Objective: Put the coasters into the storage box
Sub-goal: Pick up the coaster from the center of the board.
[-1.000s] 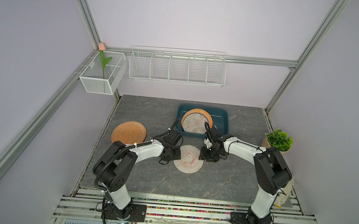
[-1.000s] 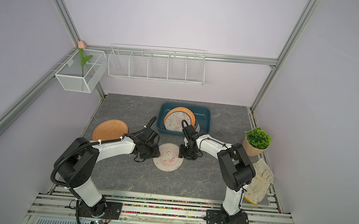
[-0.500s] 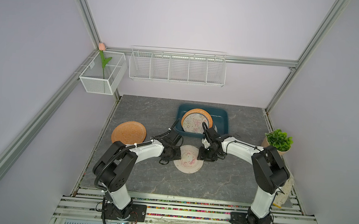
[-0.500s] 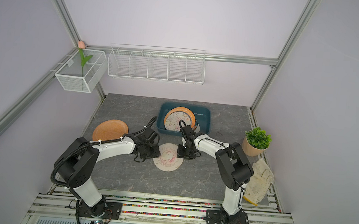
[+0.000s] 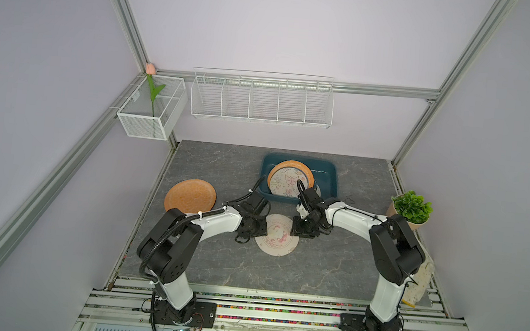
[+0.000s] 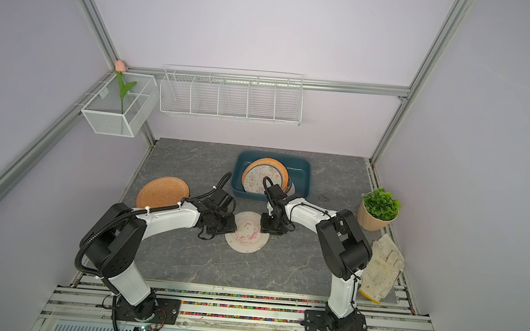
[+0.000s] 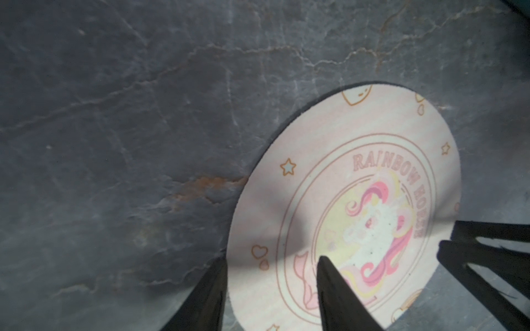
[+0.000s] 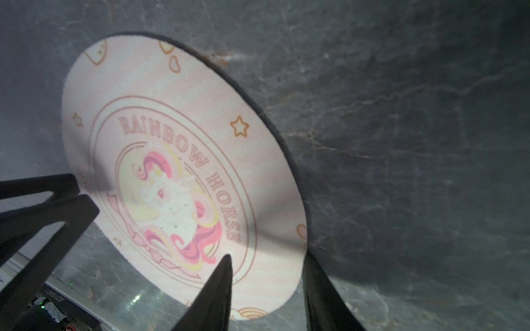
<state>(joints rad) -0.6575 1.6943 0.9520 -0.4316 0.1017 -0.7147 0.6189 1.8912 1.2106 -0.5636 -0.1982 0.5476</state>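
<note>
On table [image 7: 114, 114], wrist views show left claw [image 7: 272, 259], right claw [image 8: 266, 256] half-open astride unicorn coaster [image 8: 172, 86] edge (top views hide this).

Both top views look steeply down from high over the front edge, far off, facing the back, each taking in the whole counter [image 5: 247, 270]. Each wrist view sits close above the counter, looking past its fingers [image 7: 332, 292]; both share one coaster [image 8: 172, 172].
</note>
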